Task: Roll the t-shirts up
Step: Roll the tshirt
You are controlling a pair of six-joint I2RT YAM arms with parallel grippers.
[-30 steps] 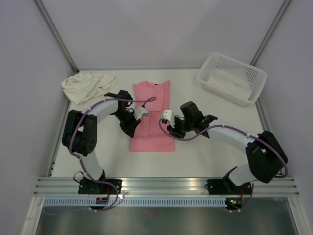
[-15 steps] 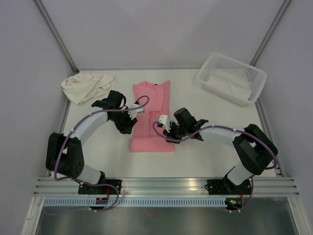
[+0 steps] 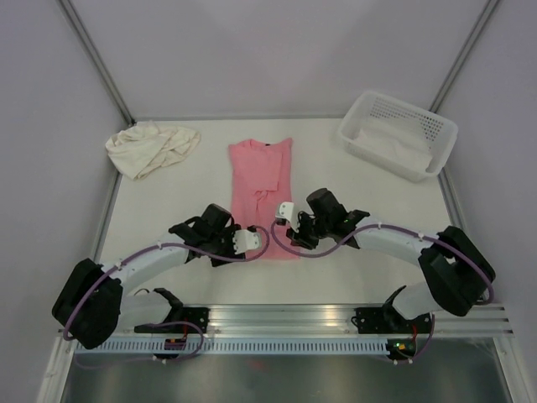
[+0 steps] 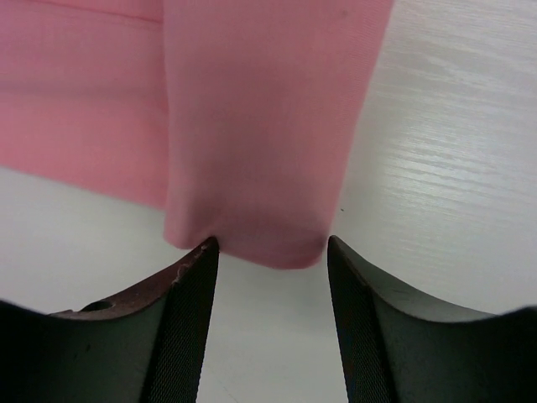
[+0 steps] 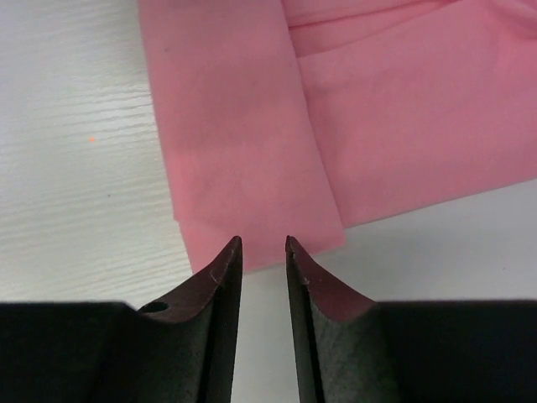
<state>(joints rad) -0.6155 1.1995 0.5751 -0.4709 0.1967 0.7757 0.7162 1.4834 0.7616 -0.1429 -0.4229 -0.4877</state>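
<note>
You have two t-shirts on the surface [image 3: 377, 189], and each will behave the same way: light, soft and limp, with no stiffness, so the cloth follows the hand only where you pinch it and it wrinkles or slides easily on the smooth top. The pink t-shirt [image 3: 260, 172] lies in the middle, folded into a long narrow strip that runs from near the far edge toward the near edge. The cream t-shirt [image 3: 151, 148] is one crumpled heap in the far left corner, well apart from both arms. The one white basket [image 3: 351, 126] stands in the far right corner; something white lies in it, but I cannot tell what. Both hands are at the near hem of the pink strip. The left hand [image 3: 245, 241] is released, its fingers [image 4: 189, 294] wide apart with the near left corner of the hem just between the tips. The right hand [image 3: 285, 220] is also released, but its fingers [image 5: 220, 277] are only narrowly parted, and the near right part of the hem just reaches between them. In my judgement you should take the hem at these two corners, pinching all the folded layers together, because a grip on the top layer alone would open the fold. Roll evenly with both hands, or the strip will probably skew.
</note>
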